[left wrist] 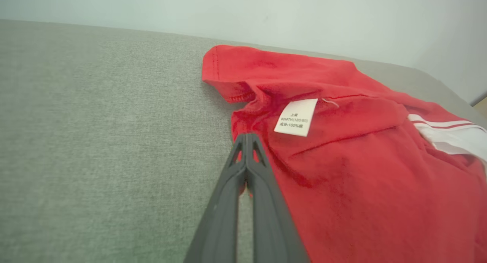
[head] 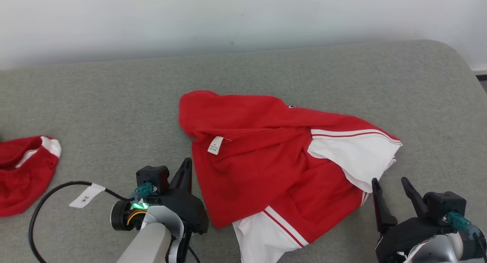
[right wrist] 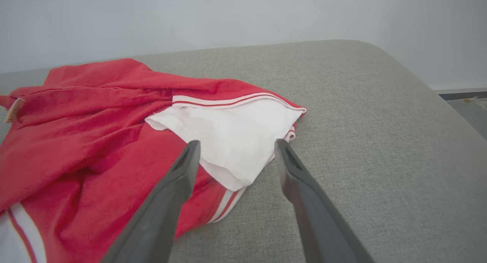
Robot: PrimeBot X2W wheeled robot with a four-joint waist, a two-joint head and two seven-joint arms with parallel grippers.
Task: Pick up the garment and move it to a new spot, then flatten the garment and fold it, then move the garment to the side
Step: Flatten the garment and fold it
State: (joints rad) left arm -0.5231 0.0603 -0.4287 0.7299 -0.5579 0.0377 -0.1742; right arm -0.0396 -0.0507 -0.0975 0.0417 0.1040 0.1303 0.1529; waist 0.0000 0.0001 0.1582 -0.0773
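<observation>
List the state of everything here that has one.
garment: crumpled, unfolded, lying on the grey surface.
care label: exposed, facing up.
second red garment: bunched, far left.
left gripper: shut at the garment's edge.
right gripper: open, near the white sleeve.

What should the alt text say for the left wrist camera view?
The left gripper, shut, is at the edge of a crumpled red garment lying on a grey padded surface. A white label sits on the cloth just beyond the gripper.
</observation>
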